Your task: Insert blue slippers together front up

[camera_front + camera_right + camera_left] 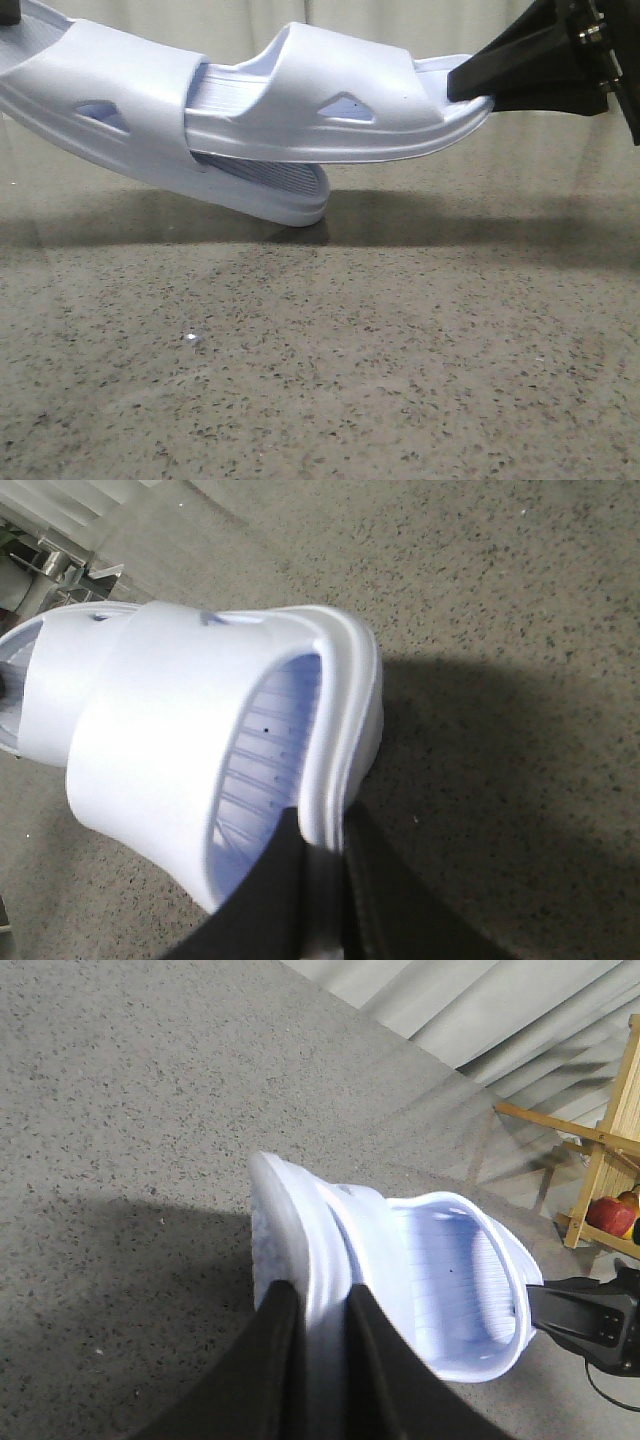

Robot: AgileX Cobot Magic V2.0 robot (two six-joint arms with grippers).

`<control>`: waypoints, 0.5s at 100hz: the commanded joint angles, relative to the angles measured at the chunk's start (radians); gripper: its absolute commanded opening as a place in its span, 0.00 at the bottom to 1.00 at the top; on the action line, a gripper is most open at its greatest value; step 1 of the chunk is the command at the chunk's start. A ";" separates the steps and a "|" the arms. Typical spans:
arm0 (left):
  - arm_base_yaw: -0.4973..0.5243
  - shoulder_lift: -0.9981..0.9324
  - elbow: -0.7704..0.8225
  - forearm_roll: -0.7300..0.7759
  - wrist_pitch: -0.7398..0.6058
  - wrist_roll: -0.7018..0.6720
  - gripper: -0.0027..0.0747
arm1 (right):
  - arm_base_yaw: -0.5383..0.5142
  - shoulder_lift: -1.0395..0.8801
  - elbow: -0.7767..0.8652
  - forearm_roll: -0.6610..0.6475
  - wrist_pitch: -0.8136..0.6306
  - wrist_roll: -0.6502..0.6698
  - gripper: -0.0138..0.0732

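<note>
two slippers hang above the table, already partly nested. left gripper clamps the left slipper heel; right gripper clamps the right slipper toe. their long axes almost align, ends meeting in between.

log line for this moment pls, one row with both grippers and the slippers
left gripper: shut on left slipper | right gripper: shut on right slipper | slippers: nested, right one through left strap, both held above table

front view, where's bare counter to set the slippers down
Free: the speckled stone counter in front of and below the pale blue foam slippers. Crowded: up top, where the left gripper and right gripper hold them nested.
</note>
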 commanded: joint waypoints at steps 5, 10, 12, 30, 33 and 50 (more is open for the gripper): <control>-0.029 -0.015 -0.022 -0.096 0.195 0.005 0.05 | 0.023 -0.021 -0.034 0.070 0.177 -0.025 0.04; -0.029 -0.015 -0.022 -0.105 0.215 0.013 0.05 | 0.023 -0.021 -0.034 0.070 0.185 -0.025 0.04; -0.029 -0.015 -0.022 -0.110 0.222 0.017 0.05 | 0.023 -0.021 -0.034 0.070 0.190 -0.025 0.04; -0.044 -0.015 -0.022 -0.115 0.239 0.020 0.05 | 0.036 -0.021 -0.034 0.091 0.194 -0.025 0.04; -0.056 -0.015 -0.022 -0.115 0.239 0.020 0.05 | 0.042 -0.021 -0.034 0.092 0.192 -0.025 0.04; -0.095 -0.015 -0.022 -0.115 0.217 0.020 0.05 | 0.060 -0.021 -0.034 0.092 0.170 -0.035 0.04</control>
